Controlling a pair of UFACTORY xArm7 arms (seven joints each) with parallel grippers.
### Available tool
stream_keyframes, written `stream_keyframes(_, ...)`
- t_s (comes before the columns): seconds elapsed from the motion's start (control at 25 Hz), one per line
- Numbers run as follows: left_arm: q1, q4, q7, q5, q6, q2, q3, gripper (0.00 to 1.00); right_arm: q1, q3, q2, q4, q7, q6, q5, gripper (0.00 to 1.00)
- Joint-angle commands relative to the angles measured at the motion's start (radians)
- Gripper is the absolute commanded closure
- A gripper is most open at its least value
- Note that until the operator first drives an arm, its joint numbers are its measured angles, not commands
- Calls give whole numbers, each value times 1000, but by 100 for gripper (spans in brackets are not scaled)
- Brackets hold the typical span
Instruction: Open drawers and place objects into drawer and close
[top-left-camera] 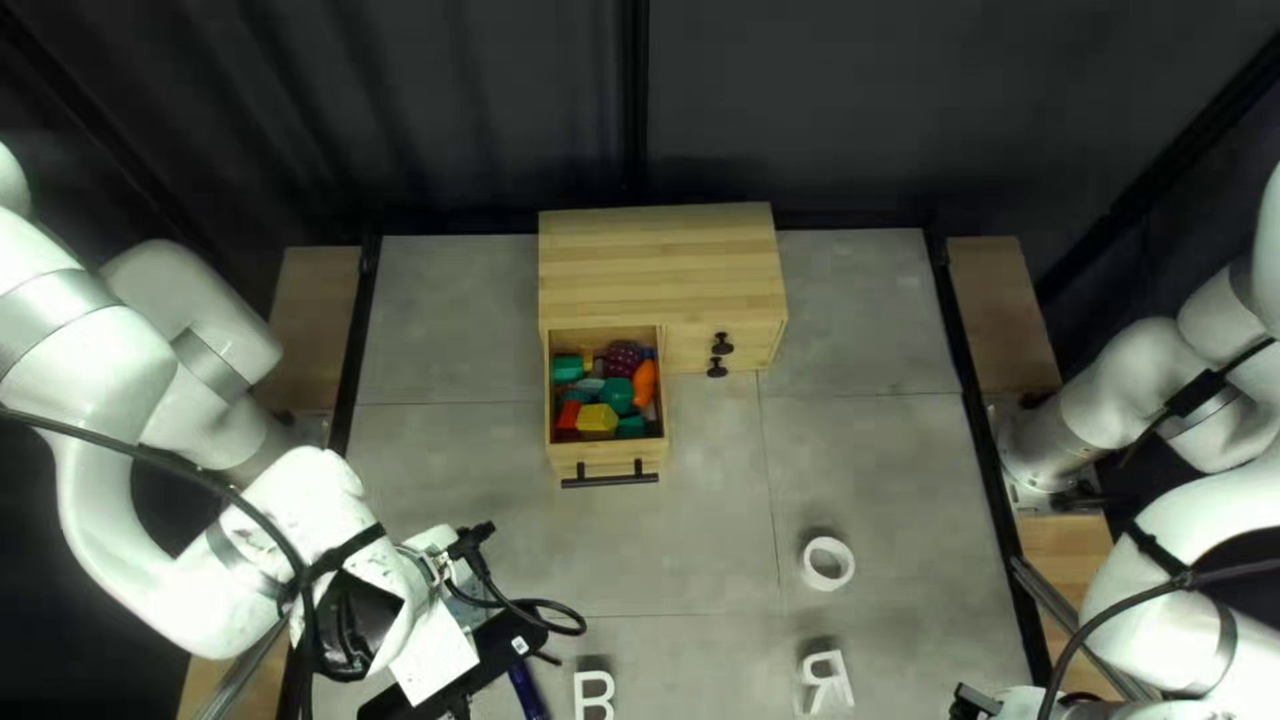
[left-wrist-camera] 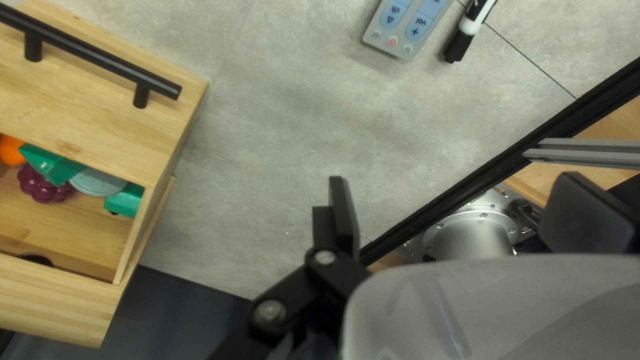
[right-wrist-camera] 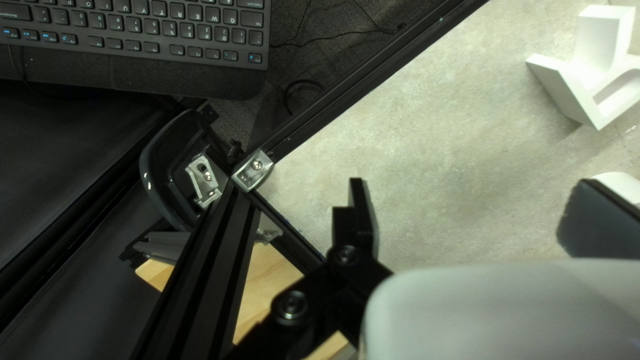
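Lg drawer (top-left-camera: 604, 452), upper ctr of the top left view, was open w/ grapes (top-left-camera: 623, 358), orange piece (top-left-camera: 644, 384), yellow block (top-left-camera: 596, 423), etc.; small drawers (top-left-camera: 750, 352) looked shut. Loading prob. partway: ring (top-left-camera: 827, 584) + white letters (top-left-camera: 842, 678) lay lower on worktop (top-left-camera: 694, 547), closing undone. L end effector (left-wrist-camera: 455, 190), R end effector (right-wrist-camera: 473, 190): both spread, pinching nothing.

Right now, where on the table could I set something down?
In the top left view, the table looks bare between cabinet and right-hand rail, and left of the open drawer. Crowded: the drawer, with piled toys, and the near edge by the white letter B and left gripper.
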Motion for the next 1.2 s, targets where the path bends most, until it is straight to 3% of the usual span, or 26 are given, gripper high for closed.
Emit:
stream_keyframes(0.04, -30, 189, 56, 3, 145, 152, -31, 0, 0, 0, 0, 0, 0, 0, 0, 0)
stream_keyframes(0.24, -36, 193, 231, 138, 142, 174, -35, 0, 0, 0, 0, 0, 0, 0, 0, 0)
stream_keyframes(0.52, -4, -11, 420, 327, -120, 126, 0, 0, 0, 0, 0, 0, 0, 0, 0, 0)
stream_keyframes(0.64, 15, -40, 474, 370, -187, 139, 22, 0, 0, 0, 0, 0, 0, 0, 0, 0)
stream_keyframes(0.88, 43, 15, 555, 394, -249, 227, 50, 0, 0, 0, 0, 0, 0, 0, 0, 0)
stream_keyframes(1.2, 61, 107, 603, 391, -239, 324, 67, 0, 0, 0, 0, 0, 0, 0, 0, 0)
